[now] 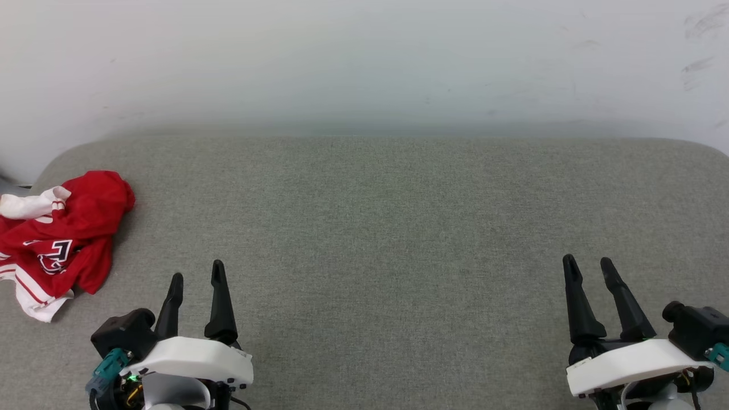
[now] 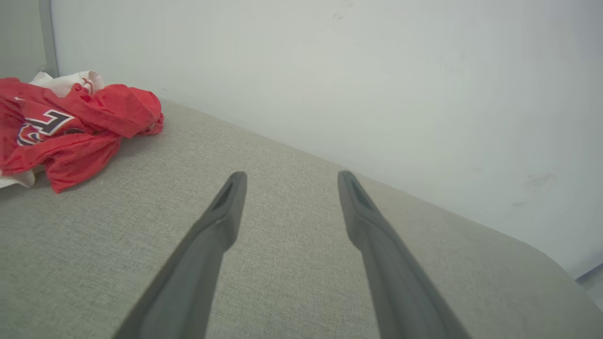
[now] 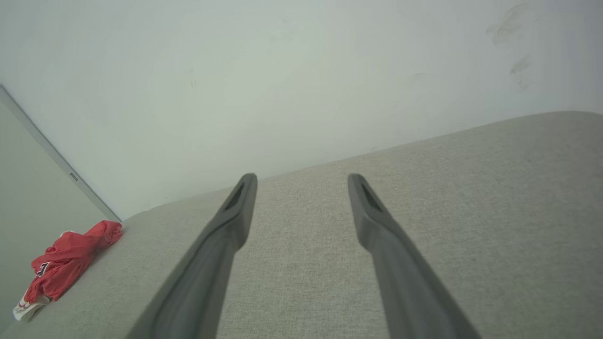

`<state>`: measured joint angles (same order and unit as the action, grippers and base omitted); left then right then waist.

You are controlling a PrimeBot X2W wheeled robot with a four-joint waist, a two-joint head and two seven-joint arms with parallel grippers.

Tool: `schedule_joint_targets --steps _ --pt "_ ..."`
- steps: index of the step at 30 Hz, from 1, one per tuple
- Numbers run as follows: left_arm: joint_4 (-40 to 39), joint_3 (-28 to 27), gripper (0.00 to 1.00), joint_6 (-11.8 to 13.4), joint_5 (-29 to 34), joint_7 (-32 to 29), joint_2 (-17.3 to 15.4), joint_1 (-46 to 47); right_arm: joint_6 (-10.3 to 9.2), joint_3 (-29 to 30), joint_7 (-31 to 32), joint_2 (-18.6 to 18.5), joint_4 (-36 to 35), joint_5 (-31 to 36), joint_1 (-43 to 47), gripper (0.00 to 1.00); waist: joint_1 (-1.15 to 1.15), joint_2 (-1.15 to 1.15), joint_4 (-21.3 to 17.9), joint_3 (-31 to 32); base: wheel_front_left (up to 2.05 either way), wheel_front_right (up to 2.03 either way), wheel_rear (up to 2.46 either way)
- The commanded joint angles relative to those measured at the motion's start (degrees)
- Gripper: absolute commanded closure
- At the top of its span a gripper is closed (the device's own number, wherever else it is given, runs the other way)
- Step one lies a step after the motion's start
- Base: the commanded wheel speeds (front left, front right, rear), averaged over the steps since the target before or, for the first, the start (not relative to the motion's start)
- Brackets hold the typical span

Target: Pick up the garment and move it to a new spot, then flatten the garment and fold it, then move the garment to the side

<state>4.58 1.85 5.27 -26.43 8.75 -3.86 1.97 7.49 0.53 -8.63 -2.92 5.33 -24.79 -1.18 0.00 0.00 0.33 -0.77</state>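
The left gripper [image 1: 197, 273], two long dark tapered fingers [image 1: 220, 307] on a white-shelled wrist [image 1: 193, 359], sits at near left, spread wide, empty, pointing far. The matching right gripper [image 1: 588, 262] sits at near right, likewise spread and empty.

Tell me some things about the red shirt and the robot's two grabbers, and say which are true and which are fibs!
1. The garment lies in a crumpled heap at the left end of the grey fabric surface. True.
2. The left gripper is holding the garment. False: it is open and empty, with bare fabric between it and the garment.
3. The right gripper is open, with nothing between its fingers. True.
4. The garment is folded flat and neat. False: it is bunched up, with a white sleeve and part of the black lettering showing.
5. The garment lies closer to the right gripper. False: it lies just beside the left gripper, far from the right one.
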Motion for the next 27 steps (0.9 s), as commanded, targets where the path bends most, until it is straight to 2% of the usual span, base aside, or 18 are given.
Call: schedule_joint_targets --steps 1,14,27 --pt "-0.91 0.50 0.00 0.38 1.84 0.55 -0.57 -0.06 0.01 -0.21 -0.65 0.03 -0.89 2.02 -0.03 0.00 0.00 0.00 0.01 0.04 0.00 0.00 0.00" --pt "-1.66 2.48 0.00 1.72 8.67 2.30 -1.04 -0.76 0.00 -0.45 -2.45 0.04 -1.25 9.13 0.61 0.00 0.00 0.00 0.07 0.17 0.00 0.00 0.00" --pt "-2.21 2.63 0.00 1.32 14.17 3.91 -0.49 -1.46 0.00 -0.61 -4.09 0.06 -1.89 13.53 1.16 0.00 0.00 0.00 0.18 0.34 0.00 0.00 0.00"
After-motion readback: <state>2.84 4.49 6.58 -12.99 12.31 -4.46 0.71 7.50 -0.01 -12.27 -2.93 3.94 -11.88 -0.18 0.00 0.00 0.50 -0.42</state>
